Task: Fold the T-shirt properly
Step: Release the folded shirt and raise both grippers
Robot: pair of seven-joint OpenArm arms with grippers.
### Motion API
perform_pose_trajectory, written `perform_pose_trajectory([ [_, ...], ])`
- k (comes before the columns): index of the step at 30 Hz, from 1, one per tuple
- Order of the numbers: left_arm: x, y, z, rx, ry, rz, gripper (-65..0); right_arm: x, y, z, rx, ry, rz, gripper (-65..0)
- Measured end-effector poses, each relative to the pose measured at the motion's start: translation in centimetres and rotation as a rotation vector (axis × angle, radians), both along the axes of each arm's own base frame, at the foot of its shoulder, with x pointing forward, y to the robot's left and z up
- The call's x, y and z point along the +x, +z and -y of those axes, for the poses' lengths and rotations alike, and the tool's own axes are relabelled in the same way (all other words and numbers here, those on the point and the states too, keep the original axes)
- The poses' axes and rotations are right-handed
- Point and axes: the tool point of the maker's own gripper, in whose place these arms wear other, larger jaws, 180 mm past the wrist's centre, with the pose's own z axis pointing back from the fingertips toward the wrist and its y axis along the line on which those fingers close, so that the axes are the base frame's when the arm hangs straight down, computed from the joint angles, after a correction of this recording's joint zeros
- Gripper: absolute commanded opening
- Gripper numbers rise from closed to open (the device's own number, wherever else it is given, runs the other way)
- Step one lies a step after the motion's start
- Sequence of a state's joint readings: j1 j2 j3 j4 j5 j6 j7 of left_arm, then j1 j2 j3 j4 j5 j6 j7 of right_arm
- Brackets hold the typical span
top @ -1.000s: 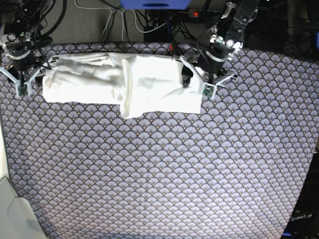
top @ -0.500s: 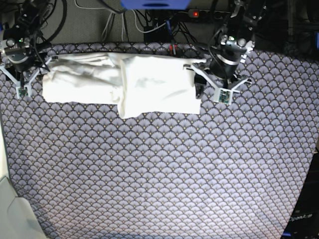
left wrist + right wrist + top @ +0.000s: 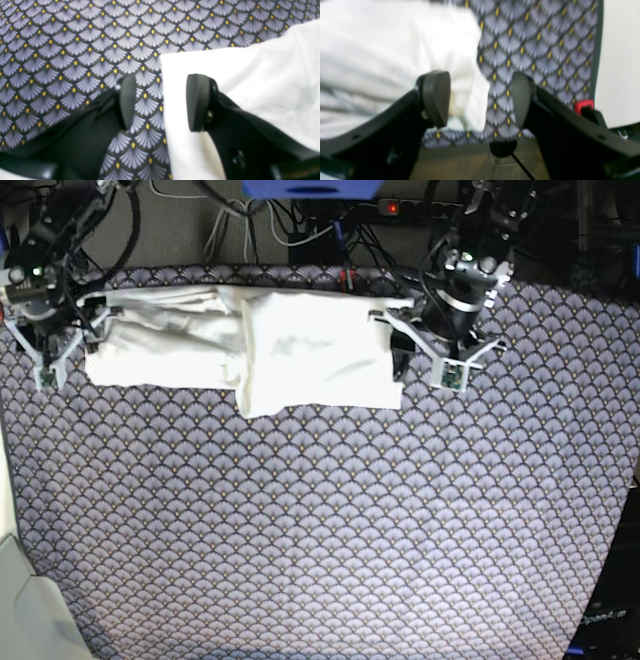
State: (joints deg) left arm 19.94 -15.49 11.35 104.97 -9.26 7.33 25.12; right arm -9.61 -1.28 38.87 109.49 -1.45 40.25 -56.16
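Observation:
The white T-shirt (image 3: 250, 345) lies folded into a long band along the far side of the table, plain side up, with a folded panel overlapping its middle. My left gripper (image 3: 425, 355) stands open at the shirt's right end. In the left wrist view the T-shirt (image 3: 250, 75) has its edge between the spread fingers of that gripper (image 3: 162, 102), and one finger is over the cloth. My right gripper (image 3: 65, 340) is open at the shirt's left end. In the right wrist view the T-shirt (image 3: 382, 50) has a corner lying loose between that gripper's (image 3: 478, 98) fingers.
A purple fan-patterned cloth (image 3: 320, 530) covers the table. Cables and a power strip (image 3: 390, 207) run behind the far edge. A pale object (image 3: 20, 600) sits at the near left corner. The table edge (image 3: 495, 140) and floor show close under the right gripper.
The right gripper's jaws have spread wider at the shirt's left end. The left arm has shifted right, off the shirt's right end, still open. The shirt lies as before.

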Motion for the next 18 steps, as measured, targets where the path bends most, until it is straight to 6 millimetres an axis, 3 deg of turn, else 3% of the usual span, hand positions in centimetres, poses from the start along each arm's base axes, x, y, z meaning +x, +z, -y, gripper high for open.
perform_pose_trajectory([
  [15,-0.3,-0.3,-0.9,0.012,0.021,-0.011,-33.7,0.3,0.1,0.1,0.000,-0.010,-0.014,-19.5],
  [18,-0.4,-0.4,-0.8,0.011,0.020,-0.014,-33.7,0.2,-1.7,-0.2,0.046,-0.014,-0.045,-19.5],
])
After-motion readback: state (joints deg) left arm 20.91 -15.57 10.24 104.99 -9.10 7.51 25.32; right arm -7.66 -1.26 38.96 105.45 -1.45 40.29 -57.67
